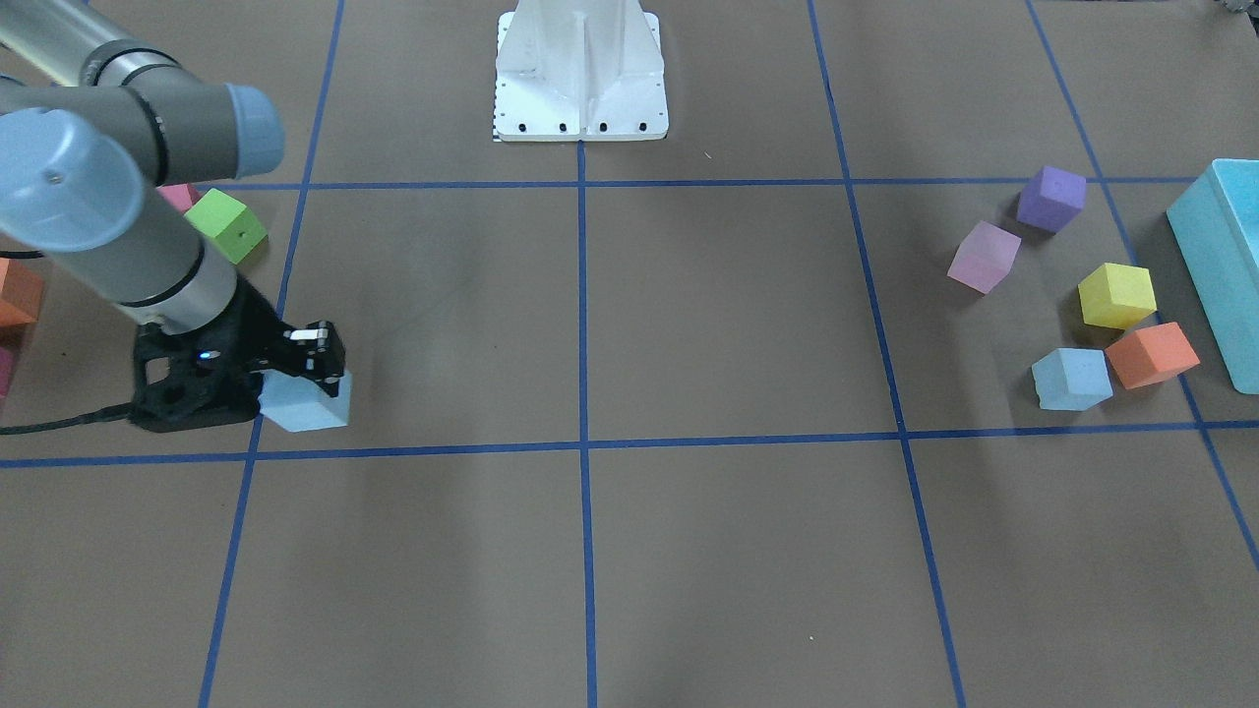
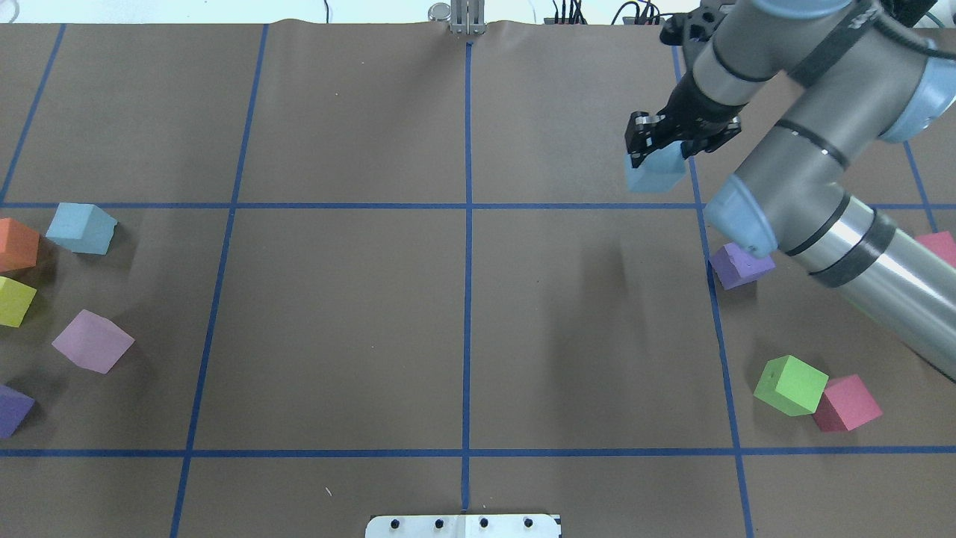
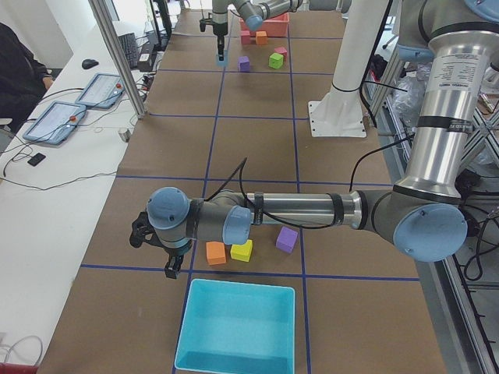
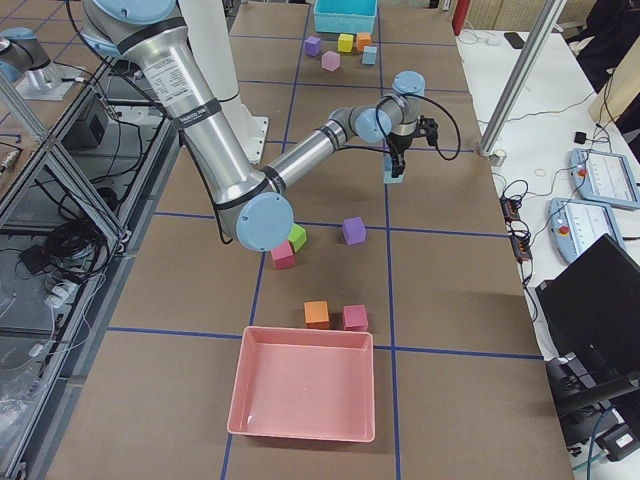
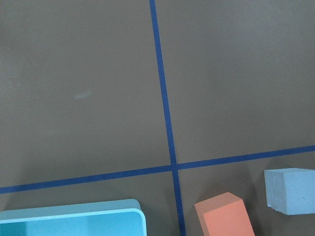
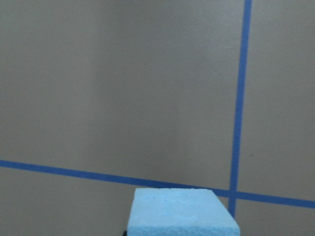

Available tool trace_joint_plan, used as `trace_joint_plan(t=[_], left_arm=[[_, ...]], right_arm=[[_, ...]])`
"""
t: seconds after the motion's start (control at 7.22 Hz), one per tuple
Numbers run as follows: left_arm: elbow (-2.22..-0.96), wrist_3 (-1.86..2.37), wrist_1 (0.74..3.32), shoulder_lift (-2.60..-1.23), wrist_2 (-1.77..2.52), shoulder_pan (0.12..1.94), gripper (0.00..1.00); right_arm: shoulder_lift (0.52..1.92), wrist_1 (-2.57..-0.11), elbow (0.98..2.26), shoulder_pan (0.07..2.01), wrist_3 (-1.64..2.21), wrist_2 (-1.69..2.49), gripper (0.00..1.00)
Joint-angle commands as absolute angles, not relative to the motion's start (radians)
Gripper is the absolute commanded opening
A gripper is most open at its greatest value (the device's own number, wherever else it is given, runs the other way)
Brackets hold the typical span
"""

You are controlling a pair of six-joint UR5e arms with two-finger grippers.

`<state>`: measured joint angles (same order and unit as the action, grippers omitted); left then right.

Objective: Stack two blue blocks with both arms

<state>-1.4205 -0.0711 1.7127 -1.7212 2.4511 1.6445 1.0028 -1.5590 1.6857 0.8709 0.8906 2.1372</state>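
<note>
Overhead exterior shows the right gripper [image 2: 660, 152] clenched on the held block [image 2: 656, 173], out toward the far edge of the table on the robot's right half. That block hangs well above the paper.

The other block [image 2: 81, 228] lies loose near the table's left edge, well apart from the first. It sits just beside an orange cube [image 2: 16, 245]; the left wrist view shows a narrow gap between them. A yellow cube [image 1: 1116, 295] and the turquoise box [image 1: 1215, 256] are also close by.

The left gripper [image 3: 168, 269] appears only in the side view, hovering near that cluster. Its jaws cannot be judged from there.

The main risks, as I judge them:

- **Crowding:** a finger coming down between the loose block and the orange cube may nudge either one, or close on the wrong cube.
- **Angle:** the loose block sits nearly square to the tape lines, so jaws not turned to match its faces would twist it instead of gripping it.
- **Soft foam:** the right fingers seem to pinch only the upper part of the held block, so it may tilt or slip during a fast carry.
- **Alignment:** the two blocks are the same size, so a small offset or tilt at release would let the top one tip off.
- **Shared space:** both arms must meet near the middle, and they could collide if they arrive together.
</note>
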Motion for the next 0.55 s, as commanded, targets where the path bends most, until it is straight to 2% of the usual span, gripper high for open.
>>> trace_joint_plan(t=[0.0,0.42], left_arm=[[-1.422,-0.071,1.709,-1.721,2.453,1.644,0.98],[-1.417,-0.071,1.709,-1.721,2.451,1.644,0.98]], right_arm=[[0.974,-1.555,1.750,0.673,1.152,1.981,0.61],[0.936,-1.542,1.746,0.444,1.391,1.785,0.61]])
